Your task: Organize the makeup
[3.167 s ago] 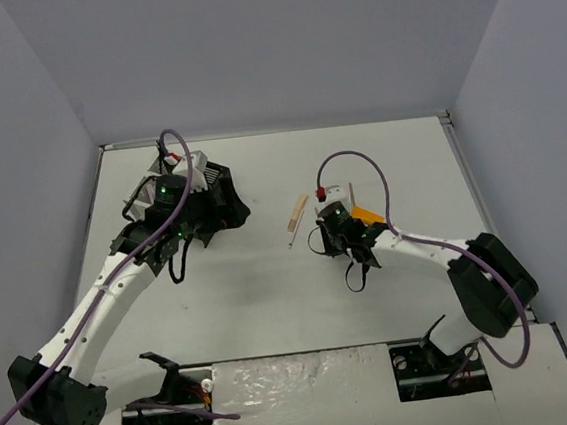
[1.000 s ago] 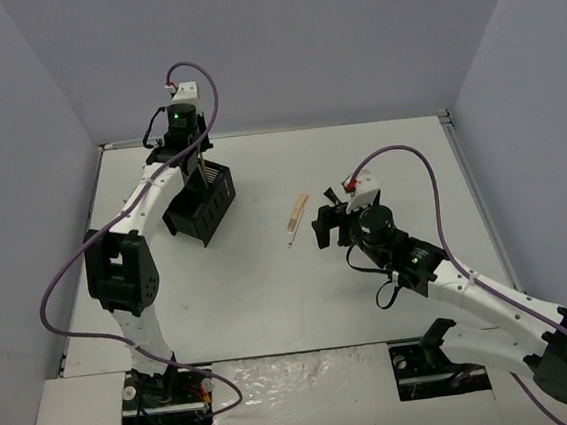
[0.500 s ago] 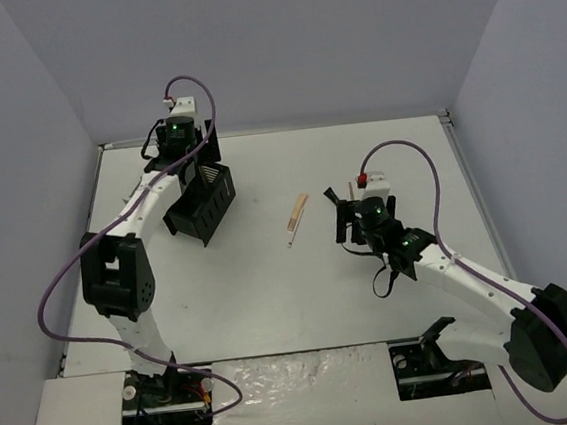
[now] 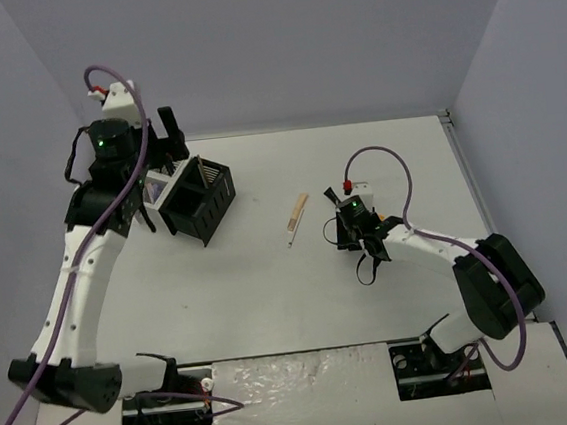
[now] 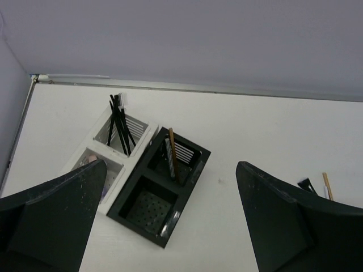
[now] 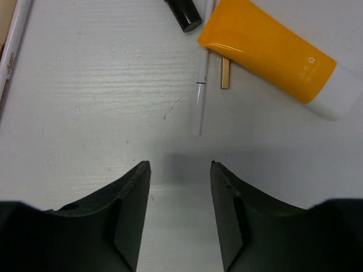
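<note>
Orange tube (image 6: 266, 51) with white cap beside slim white stick (image 6: 198, 96); left hand (image 5: 170, 170) spread wide, right hand (image 6: 179, 167) half-spread, both empty.

The white table (image 4: 271, 294) carries, just ahead of the right fingers (image 6: 127, 215), a thin white pencil (image 6: 199, 85) beside an orange tube (image 6: 266, 54), a gold bit (image 6: 225, 73) and a black cap (image 6: 182, 14). A beige stick (image 4: 297, 211) lies off to their left. Ahead, between the left fingers (image 5: 51, 221), a black box (image 5: 136, 226) stands against a white box (image 5: 146, 129).
</note>
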